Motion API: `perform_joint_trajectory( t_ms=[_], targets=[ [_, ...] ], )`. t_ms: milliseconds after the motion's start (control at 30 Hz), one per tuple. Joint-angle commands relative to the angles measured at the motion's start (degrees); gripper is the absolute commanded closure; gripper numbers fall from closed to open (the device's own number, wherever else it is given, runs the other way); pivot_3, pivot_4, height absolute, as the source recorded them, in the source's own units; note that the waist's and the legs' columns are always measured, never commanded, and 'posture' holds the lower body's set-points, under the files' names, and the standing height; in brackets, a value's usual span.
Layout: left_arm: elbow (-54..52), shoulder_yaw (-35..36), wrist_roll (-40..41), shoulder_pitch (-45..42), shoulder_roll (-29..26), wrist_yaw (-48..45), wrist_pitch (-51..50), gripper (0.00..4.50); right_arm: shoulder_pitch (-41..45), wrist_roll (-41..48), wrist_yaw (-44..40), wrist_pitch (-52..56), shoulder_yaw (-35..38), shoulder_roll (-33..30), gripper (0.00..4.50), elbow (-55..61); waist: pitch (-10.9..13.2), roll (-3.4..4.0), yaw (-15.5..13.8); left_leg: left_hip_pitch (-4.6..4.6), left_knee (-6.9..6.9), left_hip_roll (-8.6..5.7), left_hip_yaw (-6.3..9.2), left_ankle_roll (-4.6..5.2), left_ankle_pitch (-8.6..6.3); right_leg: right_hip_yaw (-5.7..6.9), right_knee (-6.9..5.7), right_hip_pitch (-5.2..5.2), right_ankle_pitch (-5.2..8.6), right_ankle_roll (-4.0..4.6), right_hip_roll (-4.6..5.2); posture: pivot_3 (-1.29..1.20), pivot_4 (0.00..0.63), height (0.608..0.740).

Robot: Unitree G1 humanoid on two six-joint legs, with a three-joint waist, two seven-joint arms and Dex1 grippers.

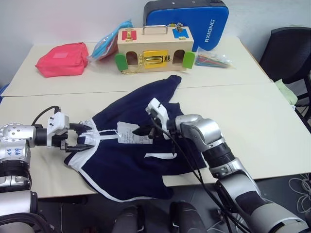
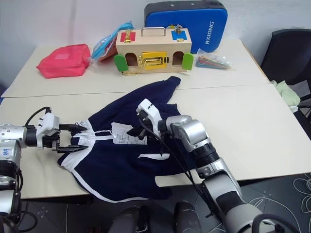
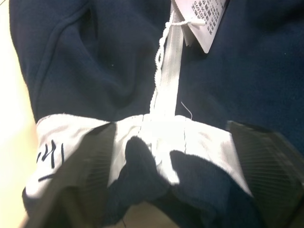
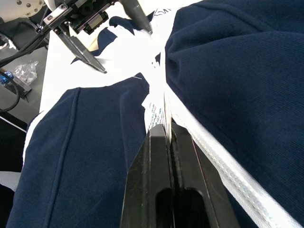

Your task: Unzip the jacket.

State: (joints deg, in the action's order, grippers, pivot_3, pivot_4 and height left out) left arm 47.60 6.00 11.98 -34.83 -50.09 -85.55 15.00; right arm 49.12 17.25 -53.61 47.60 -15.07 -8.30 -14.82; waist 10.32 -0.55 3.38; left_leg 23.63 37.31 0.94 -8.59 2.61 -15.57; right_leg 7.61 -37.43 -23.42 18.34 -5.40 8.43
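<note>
Two grippers work one soft garment here. The navy track jacket (image 1: 131, 145) lies rumpled on the near counter (image 1: 252, 121), its near sleeve hanging just over the front edge, its white collar (image 3: 156, 137) turned toward the robot's left. It is light, limp knit cloth — it will bunch and slide over the smooth counter rather than resist, so any pull along the zipper (image 3: 168, 76) drags the whole front unless the collar end is pinned.

The left gripper (image 1: 83, 137) sits at that collar end with its fingers (image 3: 80, 185) parted on either side of the white band, straddling it but not visibly clamping it. The right gripper (image 1: 146, 130) has its fingers (image 4: 166, 156) pressed fully together at the zipper line beside the paper hang tags (image 1: 130, 134); whether they pinch the small slider pull or the tag string, I cannot tell.

My judgement: the best holds are the stiff ribbed collar beside the zipper top for anchoring, and the metal pull itself for drawing — gripping cloth alone would only stretch the fabric and let it slip.
</note>
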Motion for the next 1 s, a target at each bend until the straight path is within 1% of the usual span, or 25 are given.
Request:
perform_joint_trajectory(
  t_ms=[33,200,367,500,700,1000],
  targets=[
    [-0.2,0.8,0.3,-0.8,-0.3,1.1,0.5,2.01,0.2,1.3,0.0,-0.1,0.8,0.1,4.5,2.0,0.0,0.0,0.0,0.0,0.0,0.0,0.0,0.0,0.0,0.01,0.0,-0.01,0.0,0.0,0.0,0.0,0.15,0.74],
    [3.9,-0.8,-3.5,-2.2,-0.4,5.6,4.4,2.01,-0.1,1.3,-0.1,-0.1,0.6,-0.2,4.5,2.4,0.0,-0.01,0.0,0.01,0.01,-0.01,0.0,0.0,0.0,0.01,0.0,0.0,0.0,0.0,0.0,0.0,0.15,0.74],
    [10.0,-3.6,-8.3,-1.2,-1.4,8.3,4.7,2.01,-1.0,0.9,-0.8,-0.3,-0.6,-1.4,4.5,4.3,0.0,-0.03,0.0,0.01,0.0,-0.02,0.0,0.01,0.0,0.05,0.0,-0.01,0.0,0.0,-0.02,0.0,0.15,0.74],
    [13.0,-3.3,-8.0,-0.6,-2.0,8.9,1.7,2.01,-1.4,0.4,-1.4,-1.3,-1.4,-3.0,4.5,6.9,0.0,-0.03,0.1,-0.09,-0.01,0.0,-0.05,0.01,-0.01,0.05,-0.01,0.01,0.0,0.0,0.01,0.0,0.15,0.74],
    [13.2,-3.4,-8.0,0.6,-1.9,9.2,1.5,2.01,-2.1,-0.1,-1.0,-2.9,-1.2,-5.1,4.5,9.5,0.0,-0.03,0.2,-0.31,-0.09,0.06,-0.22,-0.01,0.0,0.02,-0.07,0.06,0.0,0.0,0.02,0.0,0.15,0.74],
    [11.9,-3.1,-7.3,1.6,-1.1,8.9,0.8,2.01,-1.1,-0.7,-0.8,-6.0,-0.7,-7.0,4.5,6.4,0.0,-0.03,0.2,-0.33,-0.1,0.06,-0.27,-0.01,-0.01,-0.02,-0.06,0.05,0.0,0.0,0.03,0.0,0.15,0.74]
  ],
)
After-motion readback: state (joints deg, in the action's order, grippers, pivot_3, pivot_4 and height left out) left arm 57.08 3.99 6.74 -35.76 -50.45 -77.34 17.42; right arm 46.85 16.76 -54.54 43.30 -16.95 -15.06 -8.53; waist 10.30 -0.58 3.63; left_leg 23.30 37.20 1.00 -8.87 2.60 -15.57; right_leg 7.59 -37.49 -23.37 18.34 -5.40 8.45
